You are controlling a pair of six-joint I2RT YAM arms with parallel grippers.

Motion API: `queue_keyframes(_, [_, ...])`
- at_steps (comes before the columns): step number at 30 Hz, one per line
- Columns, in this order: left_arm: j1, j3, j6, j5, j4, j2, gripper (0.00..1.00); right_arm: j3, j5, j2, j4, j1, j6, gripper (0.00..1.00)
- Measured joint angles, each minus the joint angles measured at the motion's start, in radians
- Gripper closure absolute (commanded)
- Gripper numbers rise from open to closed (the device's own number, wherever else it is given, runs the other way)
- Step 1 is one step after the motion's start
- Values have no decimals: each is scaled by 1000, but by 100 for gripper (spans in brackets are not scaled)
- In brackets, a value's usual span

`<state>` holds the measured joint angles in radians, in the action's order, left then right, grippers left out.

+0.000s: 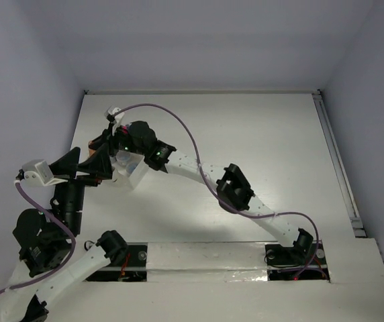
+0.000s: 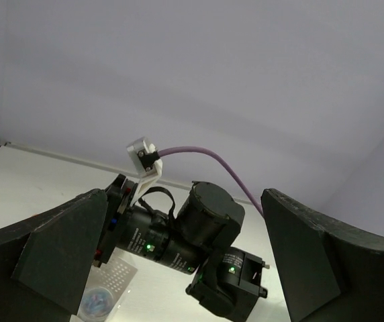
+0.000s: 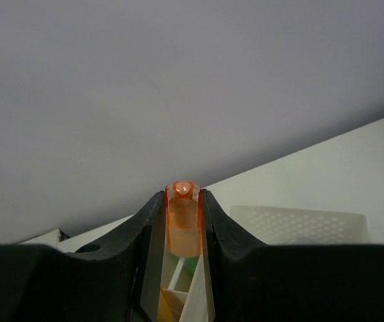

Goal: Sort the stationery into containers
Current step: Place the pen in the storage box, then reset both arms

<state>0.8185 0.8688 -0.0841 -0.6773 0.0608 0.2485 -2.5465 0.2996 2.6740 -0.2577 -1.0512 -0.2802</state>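
Black fingers of the right gripper [image 3: 182, 196] fill the near edge of its wrist view, closed narrowly on a stubby translucent orange piece [image 3: 182, 225] whose long axis runs along the fingers, its rounded end poking past the tips. Through the gap under it we see green and orange items in a compartment, so the white bins [image 1: 131, 172] lie directly beneath this hand, with 1 perforated bin [image 3: 299, 225] just to its right. We judge the right arm the nearer; the left gripper [image 2: 184, 201] sits beside the bins, spread wide and holding nothing.
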Motion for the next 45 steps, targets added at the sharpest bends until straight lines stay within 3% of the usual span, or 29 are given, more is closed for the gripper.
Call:
queue_keyframes(10, [-61,-10,0,40,-6,3,1,23,0,15,-8,-27,44,99])
queue_keyframes(13, [-76,-10,-1,50,-9,4,1,53,-3,15,-17,-31,55,87])
queue_keyframes(15, [-83,-10,-2,57,-10,4,1,74,-4,15,-16,-30,60,86])
queue_keyframes(18, [-97,-11,-3,70,-11,4,1,83,-5,15,-13,-30,68,67])
queue_keyframes(19, [-102,-11,-3,74,-11,5,1,83,-5,15,-14,-30,69,53])
queue_keyframes(22, [-109,-11,-4,80,-11,8,1,83,-4,15,-18,-31,72,36])
queue_keyframes(30, [-127,-7,-27,106,-10,21,1,107,10,-14,-24,-30,64,14])
queue_keyframes(34, [-127,22,-49,115,-3,31,1,248,24,-140,-53,-31,49,0])
queue_keyframes(39, [-127,88,-76,124,9,53,1,528,10,-413,-127,-31,52,0])
queue_keyframes(45, [-127,150,-128,154,8,89,1,920,-178,-813,-196,-30,87,0])
